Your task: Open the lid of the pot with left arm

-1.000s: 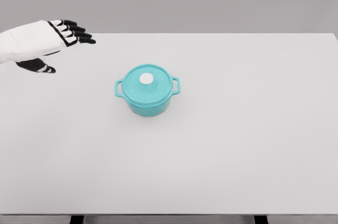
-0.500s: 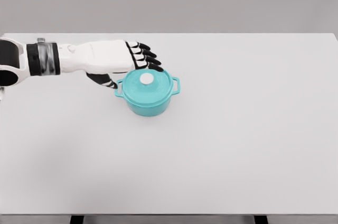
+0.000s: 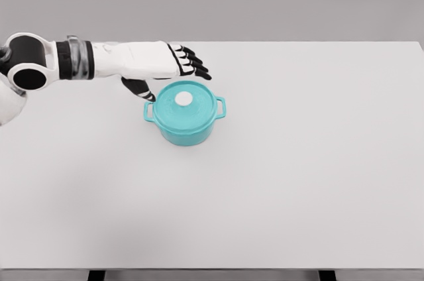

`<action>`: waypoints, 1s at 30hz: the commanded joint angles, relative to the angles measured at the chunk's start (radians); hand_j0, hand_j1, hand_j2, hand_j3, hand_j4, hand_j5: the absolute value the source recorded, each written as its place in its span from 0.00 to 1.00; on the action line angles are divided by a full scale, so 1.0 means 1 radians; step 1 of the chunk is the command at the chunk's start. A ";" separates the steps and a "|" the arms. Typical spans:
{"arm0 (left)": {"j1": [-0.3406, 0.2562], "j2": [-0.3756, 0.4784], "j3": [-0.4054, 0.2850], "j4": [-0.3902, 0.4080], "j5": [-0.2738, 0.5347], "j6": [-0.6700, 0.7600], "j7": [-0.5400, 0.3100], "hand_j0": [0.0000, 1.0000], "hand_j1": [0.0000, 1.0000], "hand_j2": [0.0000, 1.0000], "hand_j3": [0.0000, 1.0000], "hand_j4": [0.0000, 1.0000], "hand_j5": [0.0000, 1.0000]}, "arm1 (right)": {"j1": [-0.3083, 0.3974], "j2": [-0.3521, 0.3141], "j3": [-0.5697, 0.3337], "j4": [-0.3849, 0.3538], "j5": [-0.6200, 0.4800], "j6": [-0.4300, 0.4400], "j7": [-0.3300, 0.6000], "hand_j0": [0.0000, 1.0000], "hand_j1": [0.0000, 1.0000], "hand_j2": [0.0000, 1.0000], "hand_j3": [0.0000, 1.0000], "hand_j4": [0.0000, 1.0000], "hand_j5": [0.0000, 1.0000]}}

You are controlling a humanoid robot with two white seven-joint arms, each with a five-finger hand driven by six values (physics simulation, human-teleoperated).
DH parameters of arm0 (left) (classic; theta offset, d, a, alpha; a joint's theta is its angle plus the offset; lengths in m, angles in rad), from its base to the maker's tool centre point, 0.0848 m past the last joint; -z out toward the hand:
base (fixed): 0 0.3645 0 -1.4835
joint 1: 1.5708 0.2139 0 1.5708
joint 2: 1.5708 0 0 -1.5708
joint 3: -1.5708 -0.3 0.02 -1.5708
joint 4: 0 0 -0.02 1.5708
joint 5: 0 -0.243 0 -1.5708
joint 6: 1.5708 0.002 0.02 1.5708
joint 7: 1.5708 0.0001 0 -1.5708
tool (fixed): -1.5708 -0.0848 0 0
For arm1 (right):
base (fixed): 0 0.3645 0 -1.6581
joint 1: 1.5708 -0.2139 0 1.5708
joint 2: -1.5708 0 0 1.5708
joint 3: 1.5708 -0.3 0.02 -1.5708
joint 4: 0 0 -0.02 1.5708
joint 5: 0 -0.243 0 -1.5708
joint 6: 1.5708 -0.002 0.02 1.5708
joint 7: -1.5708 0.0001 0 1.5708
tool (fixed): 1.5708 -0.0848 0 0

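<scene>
- I have the round teal enamel pot point(image 3: 186, 122) sitting on the flat white table point(image 3: 298, 181), a little left of the table's middle, with one small loop handle showing on each side.
- Its teal domed lid point(image 3: 185, 101) is seated squarely on the pot, and the small white round knob point(image 3: 183, 99) at the lid's centre is fully in view with nothing on it.
- My left hand point(image 3: 173, 63), white with black fingers, reaches in from the picture's left and hangs over the far-left rim of the lid.
- The fingers point(image 3: 195, 67) are stretched out and spread, pointing right; the thumb point(image 3: 140, 89) hangs lower, near the pot's left handle. The hand grips nothing.
- I cannot tell whether the thumb touches the pot or only overlaps it from this angle.
- The right arm does not show.
- My read on progress: the reach is nearly finished, but no grasp is made and the lid is unlifted.
- Left to do, as I judge it: bring the hand over the knob, close on it, lift the lid clear.
</scene>
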 commanded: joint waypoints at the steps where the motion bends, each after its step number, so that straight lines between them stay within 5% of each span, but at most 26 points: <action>1: 0.000 -0.045 -0.042 0.052 -0.037 0.002 0.000 1.00 1.00 1.00 1.00 1.00 1.00 | 0.000 0.000 0.000 0.000 0.000 0.000 0.000 1.00 1.00 1.00 1.00 1.00 1.00; 9: -0.005 -0.054 -0.065 0.050 -0.083 0.002 0.000 0.88 0.88 0.88 0.88 0.88 0.88 | 0.000 0.000 0.000 0.000 0.000 0.000 0.000 1.00 1.00 1.00 1.00 1.00 1.00; 30: -0.005 -0.057 -0.092 0.081 -0.107 0.002 0.001 0.83 0.83 0.83 0.83 0.83 0.83 | 0.000 0.000 0.000 0.000 0.000 0.000 0.000 1.00 1.00 1.00 1.00 1.00 1.00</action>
